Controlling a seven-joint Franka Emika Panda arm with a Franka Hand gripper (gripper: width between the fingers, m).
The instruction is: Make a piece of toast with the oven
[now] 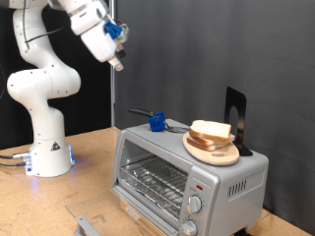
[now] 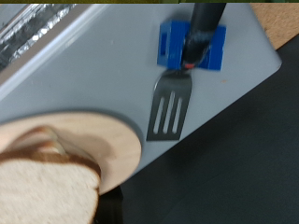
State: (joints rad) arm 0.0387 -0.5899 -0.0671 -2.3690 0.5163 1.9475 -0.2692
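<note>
The silver oven [image 1: 231, 182] stands at the exterior view's lower right, and its door hangs open so that the wire rack [image 1: 153, 182] shows. On its top lies a round wooden board [image 1: 212, 153] with a stack of pale bread slices; the top piece of toast [image 1: 210, 130] is tan-crusted. My gripper [image 1: 117, 62] hangs high in the air to the exterior view's upper left of the oven, with nothing between its fingers. The wrist view looks down on the oven's top [image 2: 103, 75], the board [image 2: 98, 140] and the toast [image 2: 47, 191]; no fingers show there.
A metal spatula [image 1: 146, 114] sits in a blue holder [image 1: 156, 122] at the back of the oven's top; both the spatula [image 2: 168, 107] and the holder [image 2: 171, 42] show in the wrist view. A black stand [image 1: 236, 118] rises behind the board. The robot's base [image 1: 47, 152] is at the left.
</note>
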